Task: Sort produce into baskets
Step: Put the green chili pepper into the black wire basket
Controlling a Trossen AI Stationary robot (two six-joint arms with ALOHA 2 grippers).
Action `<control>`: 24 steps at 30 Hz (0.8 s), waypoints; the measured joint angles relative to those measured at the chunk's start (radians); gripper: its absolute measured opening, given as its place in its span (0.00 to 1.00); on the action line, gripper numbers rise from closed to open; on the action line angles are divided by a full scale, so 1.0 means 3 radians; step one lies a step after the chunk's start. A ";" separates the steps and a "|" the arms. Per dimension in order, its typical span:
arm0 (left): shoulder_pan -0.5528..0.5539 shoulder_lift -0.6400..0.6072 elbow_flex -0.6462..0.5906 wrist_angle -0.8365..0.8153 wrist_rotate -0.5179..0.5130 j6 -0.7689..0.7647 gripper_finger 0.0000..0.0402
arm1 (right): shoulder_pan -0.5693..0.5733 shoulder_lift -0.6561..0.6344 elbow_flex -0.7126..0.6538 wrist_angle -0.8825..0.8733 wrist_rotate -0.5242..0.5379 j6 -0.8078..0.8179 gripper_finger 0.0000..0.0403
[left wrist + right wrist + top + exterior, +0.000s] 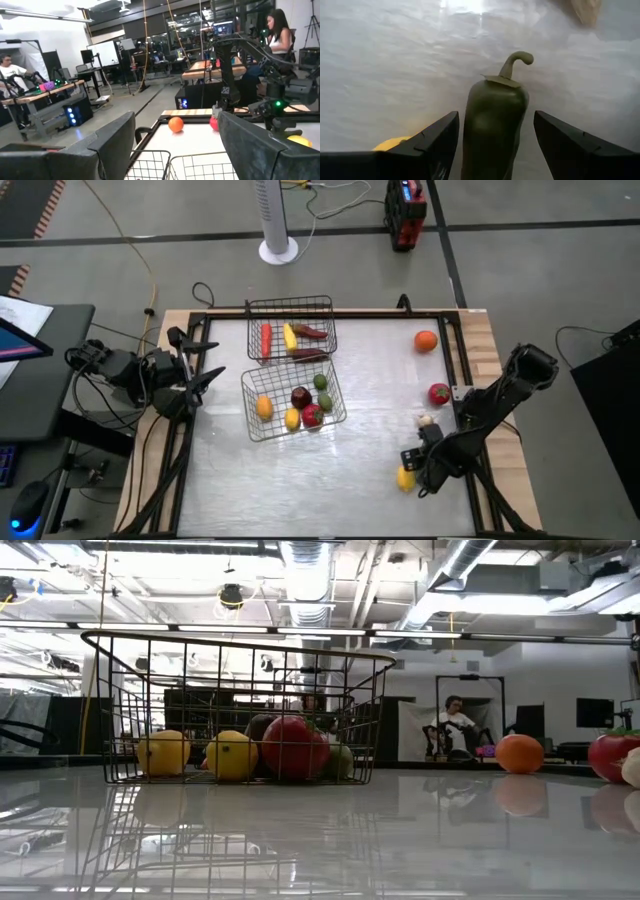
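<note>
The right gripper [422, 470] is low over the table [380, 420] near its front right corner, jaws spread with a green pepper [494, 125] standing between the fingers [437, 142], stem pointing away; a gap shows on either side, so no grip is established. A yellow lemon [405, 478] lies just beside the gripper on the side toward the table's middle, and a pale item [427, 421] sits near it farther back. A red tomato [439, 393] and an orange [426, 340] lie along the right edge, well apart from each other. The two baskets [292, 370] stand touching at centre rear, both holding produce. Open surface lies between baskets and right gripper. The left gripper [205, 370] waits at the left edge, jaws apart, holding nothing.
</note>
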 joint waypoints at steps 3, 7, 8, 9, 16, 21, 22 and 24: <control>0.0001 0.0000 0.0000 0.0000 0.0000 0.0001 0.68 | -0.0025 0.0000 -0.0012 0.0017 0.0000 -0.0085 0.71; 0.0000 -0.0001 0.0000 0.0001 -0.0001 0.0019 0.68 | -0.0072 0.0000 -0.0012 0.0027 -0.0006 -0.0219 0.68; 0.0001 0.0000 0.0000 0.0001 -0.0001 0.0019 0.68 | -0.0087 0.0000 -0.0012 0.0028 -0.0016 -0.0262 0.66; 0.0000 0.0000 0.0000 0.0001 -0.0001 0.0019 0.68 | -0.0094 0.0001 -0.0012 0.0031 -0.0017 -0.0307 0.63; 0.0000 0.0000 0.0000 0.0003 -0.0001 0.0019 0.68 | -0.0226 0.0000 -0.0012 0.0117 -0.0049 -0.0682 0.40; 0.0001 0.0000 0.0000 0.0007 -0.0001 0.0019 0.68 | -0.0418 0.0002 0.0028 0.0060 -0.0064 -0.1054 0.37; 0.0000 0.0000 0.0000 0.0008 -0.0001 0.0019 0.68 | -0.0486 0.0004 0.0061 0.0025 -0.0069 -0.1168 0.38; 0.0001 0.0000 0.0000 0.0008 -0.0001 0.0016 0.68 | -0.0638 0.0004 0.0149 -0.0071 -0.0130 -0.1419 0.40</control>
